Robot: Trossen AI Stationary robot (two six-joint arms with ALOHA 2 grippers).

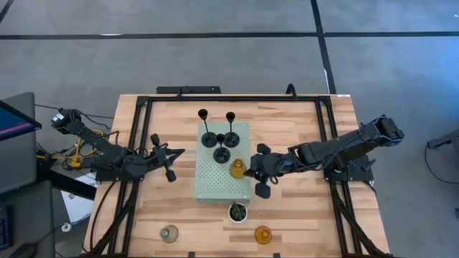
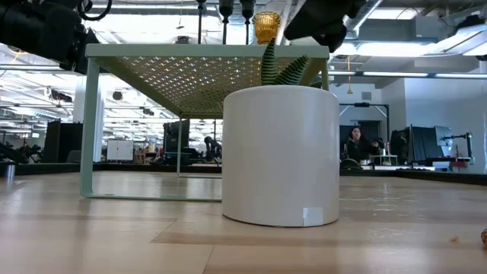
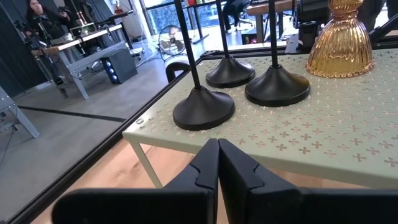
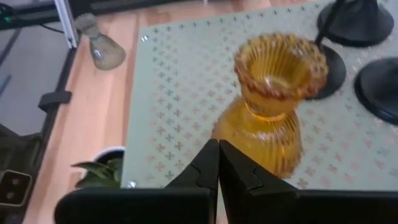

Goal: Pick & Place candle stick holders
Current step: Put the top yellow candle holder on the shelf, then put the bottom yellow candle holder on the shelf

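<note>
Two candle stick holders sit along the lower edge of the high view, off the board: the clear-grey glass holder [image 1: 169,233] at lower left and a squat amber glass holder [image 1: 263,234] at lower centre-right, both on the wooden table [image 1: 308,215]. Between them and a little higher, the small green plant in a white pot [image 1: 237,211] stands just below the pale green perforated board [image 1: 215,186].

On the board, toward the frame's centre, a second ribbed amber glass holder [image 1: 237,169] stands upright near the right edge. The right gripper [image 1: 258,174] sits just beside it, fingers pressed together and holding nothing; in the right wrist view the amber piece stands just beyond the fingertips. At centre left, the left gripper [image 1: 169,165] waits beside the board, also closed and empty.

Farther up, three black metal holders with round bases and thin stems [image 1: 218,135] cluster on the board's upper part.

Judging from this, four of six appear placed; the two on the bare table seem left to move.
</note>
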